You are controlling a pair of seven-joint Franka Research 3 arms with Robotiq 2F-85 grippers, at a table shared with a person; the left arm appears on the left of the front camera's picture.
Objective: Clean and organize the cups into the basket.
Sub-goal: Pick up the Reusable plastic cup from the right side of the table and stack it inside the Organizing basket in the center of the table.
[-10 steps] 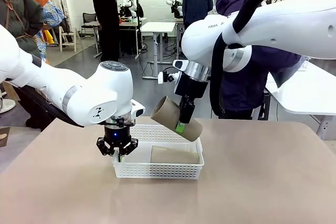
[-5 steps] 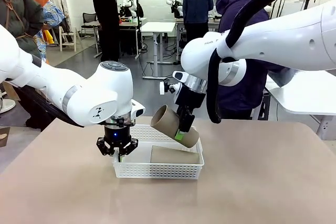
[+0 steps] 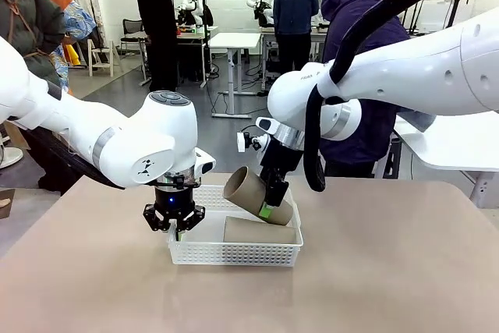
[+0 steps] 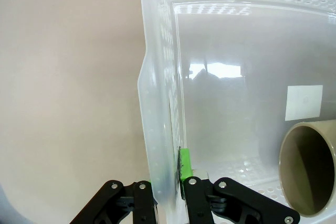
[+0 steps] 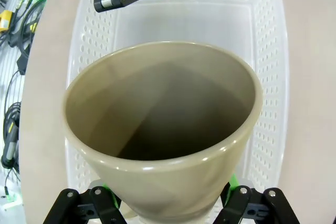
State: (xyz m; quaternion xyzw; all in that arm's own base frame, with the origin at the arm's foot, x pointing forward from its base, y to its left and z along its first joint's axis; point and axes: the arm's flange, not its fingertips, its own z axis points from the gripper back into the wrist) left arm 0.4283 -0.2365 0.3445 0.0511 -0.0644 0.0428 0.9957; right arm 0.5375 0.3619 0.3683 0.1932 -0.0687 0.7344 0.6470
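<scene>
My left gripper (image 3: 177,232) is clamped on the wall of the white lattice plastic basket (image 3: 234,254). My right gripper (image 3: 269,210) holds a tan-brown tapered cup (image 3: 248,191) tilted, with a second tan-brown cup (image 3: 261,230) lying in the basket just beneath it.

No text can be read. The right arm (image 3: 405,68) carries small dark lettering (image 3: 310,76) near its joint, too small to make out. A white sticker (image 4: 304,103) on the basket (image 4: 157,77) floor is unprinted.

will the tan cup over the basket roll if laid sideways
Likely rolls in an arc: the tan tapered glossy cup is round, handleless. Seems rigid: thick even rim. Walls of the white perforated plastic basket should stop it.
</scene>
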